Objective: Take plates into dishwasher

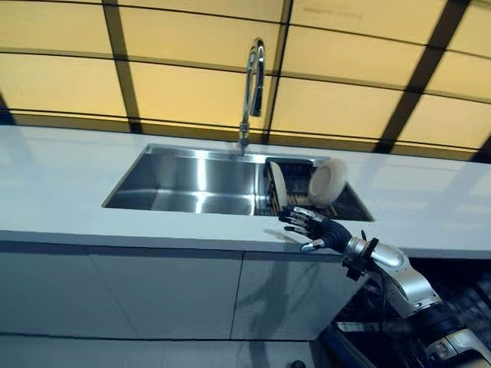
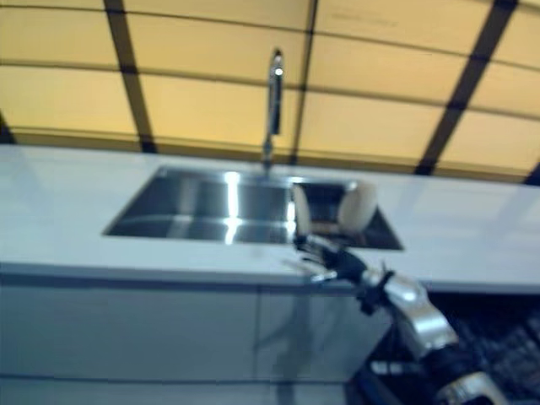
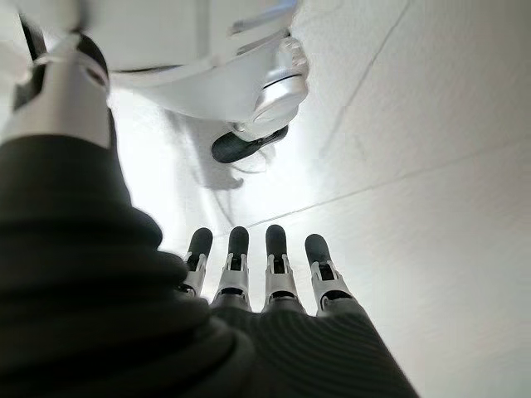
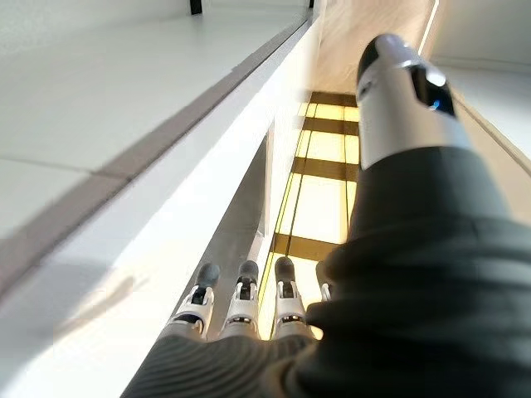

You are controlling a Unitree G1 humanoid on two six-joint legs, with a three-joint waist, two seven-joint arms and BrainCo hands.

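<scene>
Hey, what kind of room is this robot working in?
Most likely a kitchen: a steel sink set in a white countertop, a tall faucet, and plates standing in a rack.

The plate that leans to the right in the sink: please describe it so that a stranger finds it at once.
Start at the steel sink set in the white counter, below the tall tap. At its right end stands a dark rack with two pale plates. The leaning plate is the right one, its round face tilted up, whereas the other plate stands edge-on; the right hand is just before them.
</scene>
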